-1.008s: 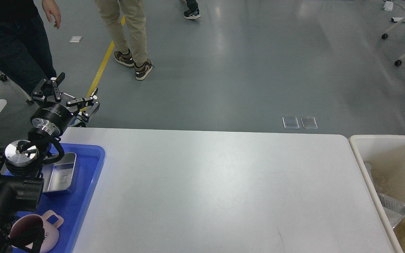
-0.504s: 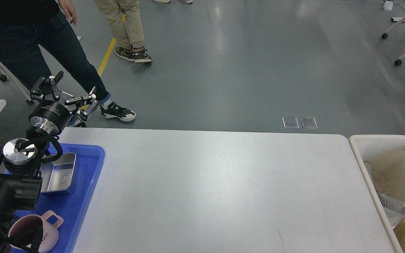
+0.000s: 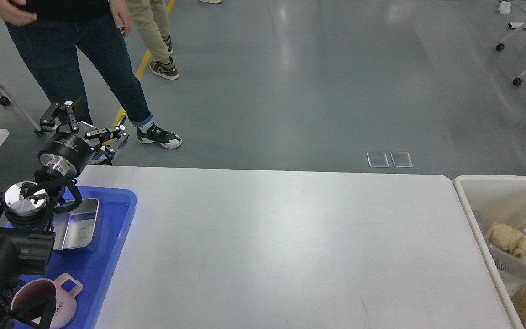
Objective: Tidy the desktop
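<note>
Desktop (image 3: 281, 246) near edge cropped; left arm hides blue tray (image 3: 107, 256) partly.

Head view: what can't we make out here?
- Right gripper: not in view.
- Pink mug: partly hidden by the left arm.
- Metal tin on the blue tray: left part behind the arm.
- Cream bin: cut off at the right edge, contents unclear.

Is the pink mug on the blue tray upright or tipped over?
Upright: the pink mug shows its open mouth facing up, standing on the blue tray.
</note>
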Motion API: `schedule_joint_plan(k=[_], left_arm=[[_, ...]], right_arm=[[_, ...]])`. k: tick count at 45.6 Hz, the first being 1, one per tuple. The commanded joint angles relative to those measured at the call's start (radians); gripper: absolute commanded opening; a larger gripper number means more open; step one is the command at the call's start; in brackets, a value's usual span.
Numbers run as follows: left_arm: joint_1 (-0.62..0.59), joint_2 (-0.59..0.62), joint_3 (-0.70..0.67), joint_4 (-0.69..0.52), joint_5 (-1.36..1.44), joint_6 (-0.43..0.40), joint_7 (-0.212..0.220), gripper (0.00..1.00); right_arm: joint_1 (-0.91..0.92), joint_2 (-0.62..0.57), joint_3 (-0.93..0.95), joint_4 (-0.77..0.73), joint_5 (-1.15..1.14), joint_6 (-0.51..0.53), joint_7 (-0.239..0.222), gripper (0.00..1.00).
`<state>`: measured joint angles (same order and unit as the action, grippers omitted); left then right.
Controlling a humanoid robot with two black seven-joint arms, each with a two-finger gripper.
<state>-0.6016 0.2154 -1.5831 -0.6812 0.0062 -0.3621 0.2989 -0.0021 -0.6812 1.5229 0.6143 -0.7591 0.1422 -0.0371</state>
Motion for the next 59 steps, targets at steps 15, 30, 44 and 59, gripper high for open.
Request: schedule_joint_plan(k=[15, 30, 44, 59], left_arm=[[-0.040, 0.002, 0.009, 0.000, 0.008, 0.000, 0.002, 0.97], [-0.116, 0.012, 0.014, 0.035, 0.012, 0.017, 0.005, 0.97], [-0.136, -0.062, 0.005, 0.075, -0.002, 0.003, -0.003, 0.97], [-0.129, -0.203, -0.011, 0.141, -0.035, -0.003, -0.100, 0.97]], right_arm=[[0.119, -0.073, 0.000, 0.045, 0.012, 0.007, 0.009, 1.00], [0.611, 0.086, 0.000, 0.016, 0.154, 0.062, -0.003, 1.00], [0.628, 0.410, 0.016, 0.019, 0.521, 0.082, 0.008, 1.00], [0.616, 0.644, 0.192, 0.027, 0.580, 0.123, 0.005, 1.00]])
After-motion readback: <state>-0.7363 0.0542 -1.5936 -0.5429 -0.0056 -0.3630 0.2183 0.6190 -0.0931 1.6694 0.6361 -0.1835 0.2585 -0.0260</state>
